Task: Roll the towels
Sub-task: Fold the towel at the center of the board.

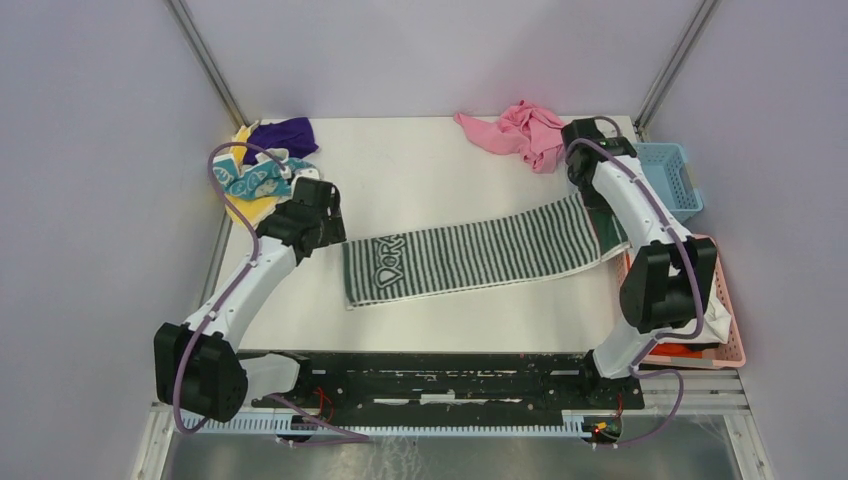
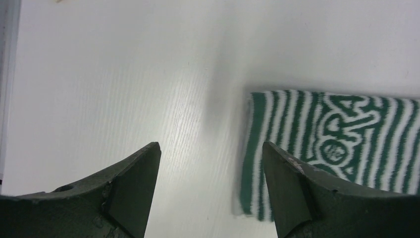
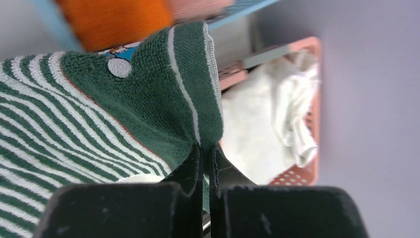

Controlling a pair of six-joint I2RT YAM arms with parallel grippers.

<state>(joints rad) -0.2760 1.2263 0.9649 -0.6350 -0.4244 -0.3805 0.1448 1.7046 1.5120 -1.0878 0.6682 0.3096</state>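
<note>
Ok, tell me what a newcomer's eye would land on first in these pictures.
The long striped towel, laid flat across the middle of the table, draws the eye first. The right hand is shut on its right corner, while the left hand hangs open at its left end. A crumpled pink cloth lies at the far edge and a heap of colourful towels at the far left corner.

Right gripper (image 3: 205,151) pinching striped towel (image 3: 143,99) edge; pink basket (image 3: 301,176) behind.
</note>
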